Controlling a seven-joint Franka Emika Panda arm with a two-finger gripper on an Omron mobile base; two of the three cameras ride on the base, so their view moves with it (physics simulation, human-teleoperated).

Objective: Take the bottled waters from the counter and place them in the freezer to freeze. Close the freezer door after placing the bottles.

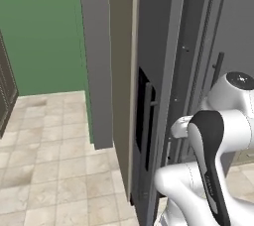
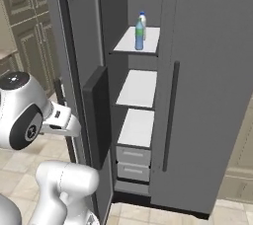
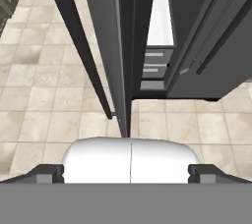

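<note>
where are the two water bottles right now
In the right base view the bottled waters stand close together on the top white shelf inside the open freezer, near the shelf's front, right of its middle, above two bare shelves and the grey drawers.

Beige floor tiles (image 1: 49, 145) are spreading across the lower half, toward seven o'clock. A green wall (image 1: 42, 31) is rising at ten o'clock. Dark panelled cabinets (image 2: 27, 26) are standing at ten o'clock, and a plain grey refrigerator door (image 2: 212, 86) is filling three o'clock.
</note>
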